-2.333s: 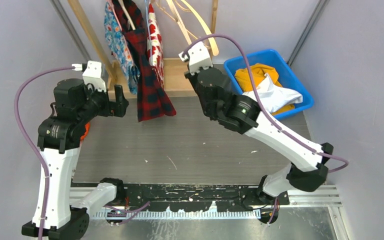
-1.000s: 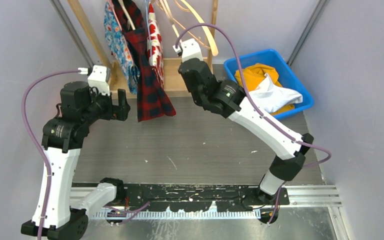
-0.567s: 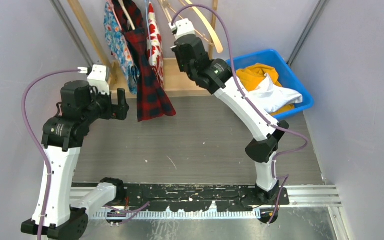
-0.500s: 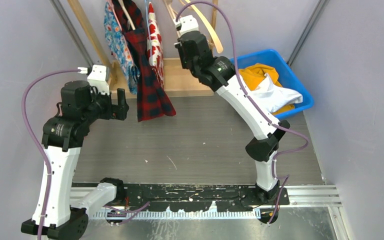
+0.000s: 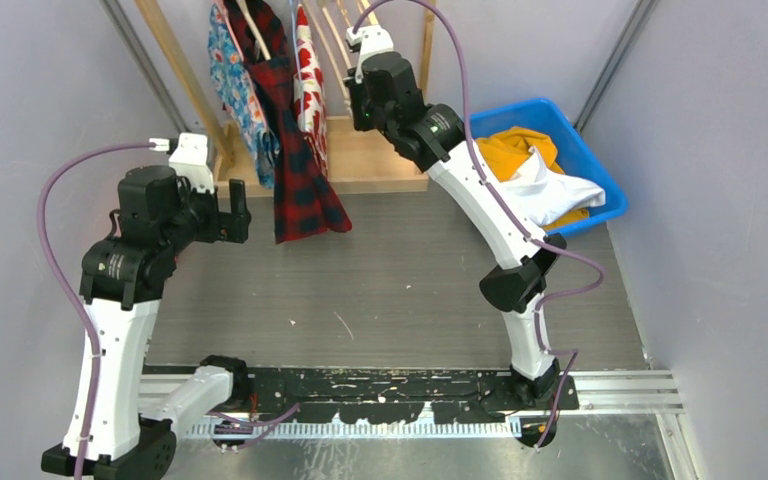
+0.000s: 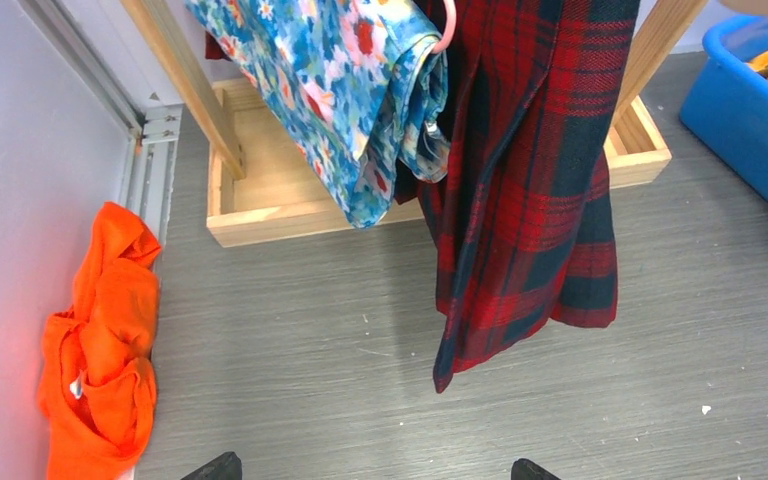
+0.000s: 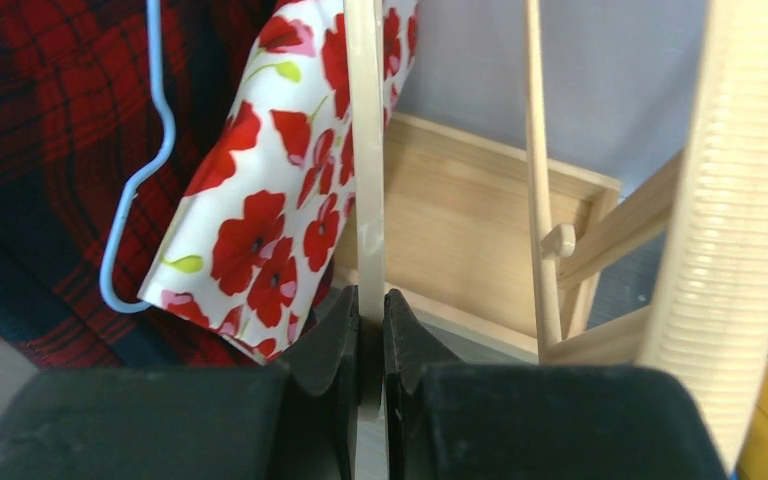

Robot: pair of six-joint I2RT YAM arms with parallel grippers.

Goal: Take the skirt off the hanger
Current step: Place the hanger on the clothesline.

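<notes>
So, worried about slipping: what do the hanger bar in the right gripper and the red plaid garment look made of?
Hanger bar: smooth cream with a glossy highlight, probably plastic, possibly lacquered wood. Red plaid garment: matte woven cloth, hanging in soft folds.

Skirt among garments hanging on rack at back, bin of clothes right of it, crumpled cloth left.

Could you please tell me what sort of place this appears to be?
Probably a robotics lab cell staged as a closet corner: a wooden clothes rack hung with a red plaid garment, a blue plastic bin of laundry, and the right gripper clamping a cream hanger.
</notes>
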